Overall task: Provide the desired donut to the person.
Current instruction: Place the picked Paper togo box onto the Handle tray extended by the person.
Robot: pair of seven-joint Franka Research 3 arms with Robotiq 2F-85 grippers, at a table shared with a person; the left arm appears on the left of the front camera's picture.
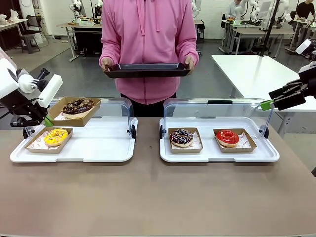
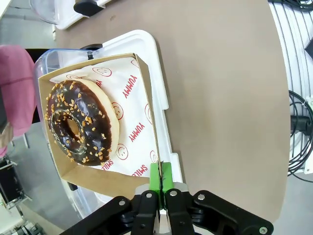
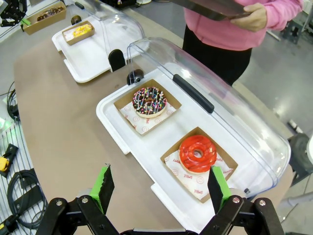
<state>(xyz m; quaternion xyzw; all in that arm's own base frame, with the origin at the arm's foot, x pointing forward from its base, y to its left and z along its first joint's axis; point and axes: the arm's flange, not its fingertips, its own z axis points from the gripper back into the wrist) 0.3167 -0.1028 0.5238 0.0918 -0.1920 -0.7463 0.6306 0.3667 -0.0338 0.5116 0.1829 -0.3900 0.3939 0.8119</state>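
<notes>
My left gripper (image 1: 48, 121) is shut on the edge of a cardboard tray (image 1: 94, 102) that carries a chocolate donut with nut bits (image 1: 78, 106). It holds that tray in the air above the back of the left white tray (image 1: 84, 150). In the left wrist view the green pads of the left gripper (image 2: 160, 176) pinch the cardboard wall beside the chocolate donut (image 2: 80, 122). The person (image 1: 148, 44) stands across the table in a pink hoodie, holding a black tray (image 1: 147, 70) in both hands. My right gripper (image 1: 266, 104) hangs open above the right end of the table, and nothing sits between the jaws of the right gripper (image 3: 160, 188).
A yellow donut (image 1: 56, 136) sits in its cardboard tray on the left white tray. The right white tray (image 1: 217, 154) holds a sprinkled chocolate donut (image 1: 181, 137) and a red donut (image 1: 227, 137). Both clear lids (image 1: 212, 106) stand open at the back. Bare brown tabletop (image 1: 148, 197) lies in front.
</notes>
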